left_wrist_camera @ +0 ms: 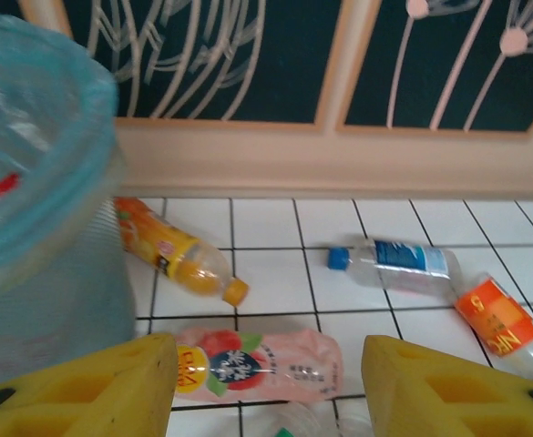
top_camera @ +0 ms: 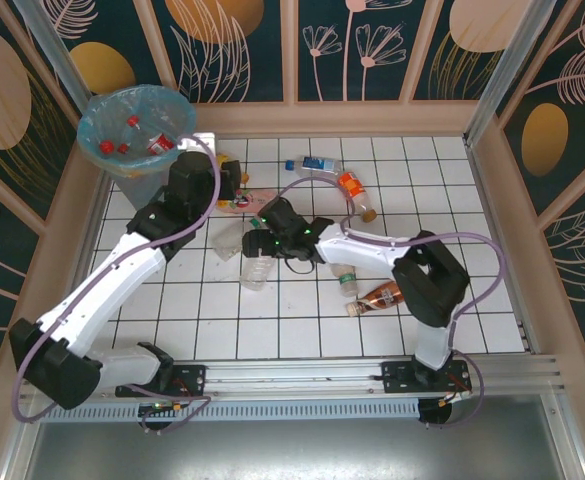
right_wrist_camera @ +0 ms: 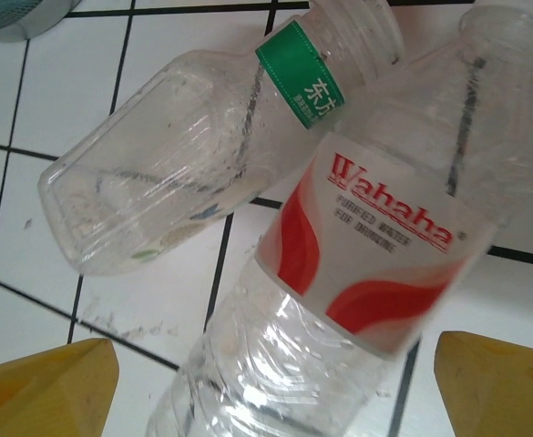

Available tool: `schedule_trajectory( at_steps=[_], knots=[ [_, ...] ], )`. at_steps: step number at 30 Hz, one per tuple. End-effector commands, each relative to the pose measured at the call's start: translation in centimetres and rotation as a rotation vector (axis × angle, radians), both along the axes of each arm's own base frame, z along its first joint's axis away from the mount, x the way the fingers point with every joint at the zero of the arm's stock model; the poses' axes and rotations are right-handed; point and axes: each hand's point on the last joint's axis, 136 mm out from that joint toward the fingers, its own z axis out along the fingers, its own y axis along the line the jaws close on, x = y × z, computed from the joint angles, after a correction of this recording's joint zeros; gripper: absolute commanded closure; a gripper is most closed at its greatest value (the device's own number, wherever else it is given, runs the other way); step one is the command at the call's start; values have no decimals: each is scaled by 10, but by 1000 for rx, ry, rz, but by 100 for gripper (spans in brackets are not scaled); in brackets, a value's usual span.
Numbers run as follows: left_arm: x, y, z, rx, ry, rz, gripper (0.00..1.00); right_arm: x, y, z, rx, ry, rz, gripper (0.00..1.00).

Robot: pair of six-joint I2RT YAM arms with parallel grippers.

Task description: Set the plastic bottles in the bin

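The left fingers [left_wrist_camera: 93, 391] are seen spread near the bin [left_wrist_camera: 56, 291]; the right fingers [right_wrist_camera: 47, 387] are spread astride 1 red-labelled bottle [right_wrist_camera: 375, 246].

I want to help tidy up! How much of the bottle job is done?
Done: a few bottles lie in the bin. In hand: nothing yet; the right claw is open over a Wahaha bottle, and the left claw is open near the bin. Left: several bottles on the tiles, like the orange one.
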Motion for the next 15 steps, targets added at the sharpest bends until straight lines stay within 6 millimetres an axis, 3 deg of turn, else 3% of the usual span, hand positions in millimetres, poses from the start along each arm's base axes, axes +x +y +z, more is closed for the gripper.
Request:
schedule_trajectory(
  at_steps=[1,4,12,15],
  knots=[
    [-4,20,2,44,-42,77,43,-1,-1,-14,-70,25,-74,9],
    [-8,23,2,49,-46,83,43,-3,3,-26,-99,35,-79,8],
    [-13,24,-2,48,-43,69,42,-9,-13,-46,-174,61,-100,9],
    [-11,20,-7,40,-32,58,42,-13,-16,-51,-182,77,-89,14]
  ],
)
